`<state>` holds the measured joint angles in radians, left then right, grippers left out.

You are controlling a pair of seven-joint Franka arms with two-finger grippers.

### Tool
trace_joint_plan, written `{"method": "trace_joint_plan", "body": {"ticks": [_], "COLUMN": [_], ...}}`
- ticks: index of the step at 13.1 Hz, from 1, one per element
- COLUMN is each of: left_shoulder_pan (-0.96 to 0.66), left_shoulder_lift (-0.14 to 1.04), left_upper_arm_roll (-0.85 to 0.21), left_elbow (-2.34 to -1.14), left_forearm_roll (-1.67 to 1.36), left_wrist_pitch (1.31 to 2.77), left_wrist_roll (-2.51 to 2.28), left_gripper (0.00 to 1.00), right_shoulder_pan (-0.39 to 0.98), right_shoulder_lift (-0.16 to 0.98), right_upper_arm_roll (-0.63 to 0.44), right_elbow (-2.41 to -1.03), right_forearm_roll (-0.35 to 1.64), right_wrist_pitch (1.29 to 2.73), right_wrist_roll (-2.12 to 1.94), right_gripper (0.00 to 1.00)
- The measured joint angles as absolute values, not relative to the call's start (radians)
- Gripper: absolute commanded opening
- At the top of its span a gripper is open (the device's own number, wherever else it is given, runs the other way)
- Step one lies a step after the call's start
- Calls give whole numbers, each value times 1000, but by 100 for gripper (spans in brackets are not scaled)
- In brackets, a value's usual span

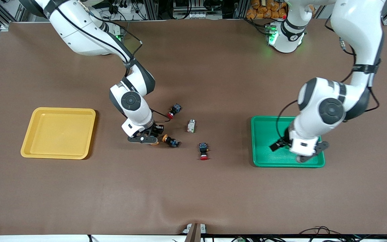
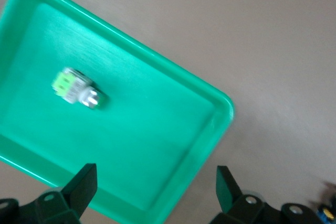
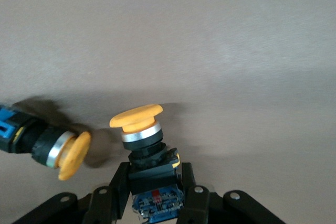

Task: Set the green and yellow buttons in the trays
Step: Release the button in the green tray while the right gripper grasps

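From the front, the right gripper [image 1: 146, 139] is low over the brown desk [image 1: 193, 188], between the yellow tray [image 1: 29, 146] and the loose buttons, and its load is mostly hidden under the wrist. The right wrist view shows it clearly: the fingers [image 3: 118, 192] are clamped on the black body of a yellow-capped button [image 3: 142, 135], cap pointing away from the gripper. A second yellow-capped button [image 1: 170, 140] lies on the desk just beside it. A whitish button [image 1: 191, 126] stands near the middle of the desk, with two red-capped buttons [image 1: 203, 150] around it.

The left gripper [image 1: 302, 153] is over the green tray [image 1: 264, 124], and the arm covers what is inside. Only the left wrist view shows it: a whitish button with a green mark [image 2: 76, 88] lies in the tray, and the fingers [image 2: 81, 184] stand wide apart and hold nothing
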<state>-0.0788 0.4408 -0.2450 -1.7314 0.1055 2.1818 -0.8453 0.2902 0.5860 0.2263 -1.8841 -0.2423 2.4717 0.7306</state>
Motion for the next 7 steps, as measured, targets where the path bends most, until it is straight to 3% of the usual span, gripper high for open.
{"method": "trace_joint_plan", "body": {"ticks": [7], "left_shoulder_pan": [-339], "left_shoulder_lift": [491], "left_upper_arm_roll": [-250], "left_elbow": [-1684], "left_forearm_roll": [106], "left_wrist_pitch": [2184], "left_wrist_roll": [-928], "left_gripper": [100], "right_shoulder_pan": [201], "right_shoulder_lift": [415], "right_upper_arm_roll": [225], "right_elbow": [-1881], "right_forearm_roll": [-245], "right_wrist_pitch": [2170], "right_wrist_roll": [695], "right_gripper": [0]}}
